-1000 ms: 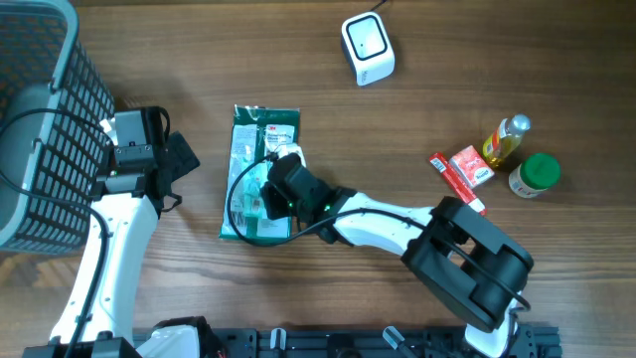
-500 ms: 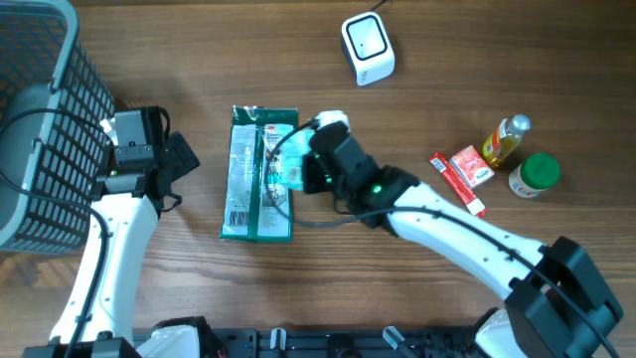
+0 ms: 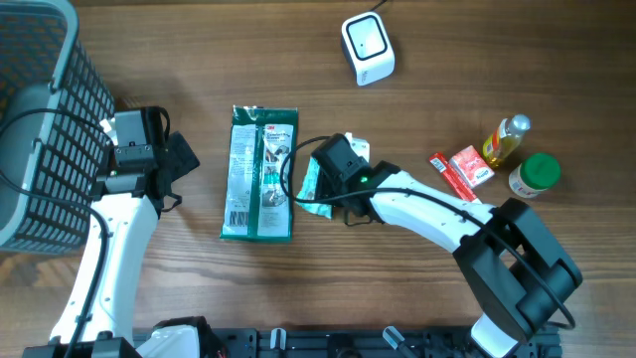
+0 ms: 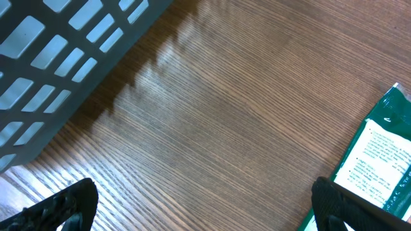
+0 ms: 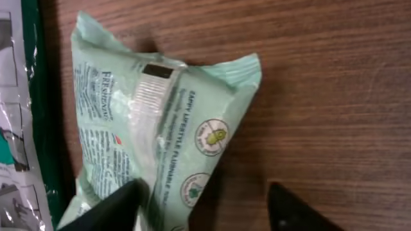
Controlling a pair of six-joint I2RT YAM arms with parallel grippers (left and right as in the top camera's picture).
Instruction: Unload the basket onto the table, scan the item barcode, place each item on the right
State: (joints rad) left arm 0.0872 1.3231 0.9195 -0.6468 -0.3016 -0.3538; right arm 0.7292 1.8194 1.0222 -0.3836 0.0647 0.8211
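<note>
A pale green wipes packet [image 5: 160, 128] lies flat on the wood, its barcode [image 5: 151, 90] facing up. In the overhead view this packet [image 3: 310, 185] pokes out from under my right gripper [image 3: 330, 169], just right of a dark green foil pack [image 3: 258, 174]. My right gripper [image 5: 202, 208] is open; one finger [image 5: 109, 208] rests over the packet's lower part and the other [image 5: 295, 208] stands over bare wood. The white barcode scanner [image 3: 368, 48] sits at the far middle. My left gripper [image 4: 205, 212] is open over bare wood, holding nothing.
A grey slatted basket [image 3: 40, 119] stands at the left edge, close to my left arm [image 3: 134, 149]. At the right lie red boxes [image 3: 462, 171], a small yellow bottle [image 3: 505, 139] and a green-capped jar [image 3: 537, 174].
My right gripper carried the pale green packet off the dark green pack to the right, then opened. The packet now lies on the table. The left arm has not moved.
</note>
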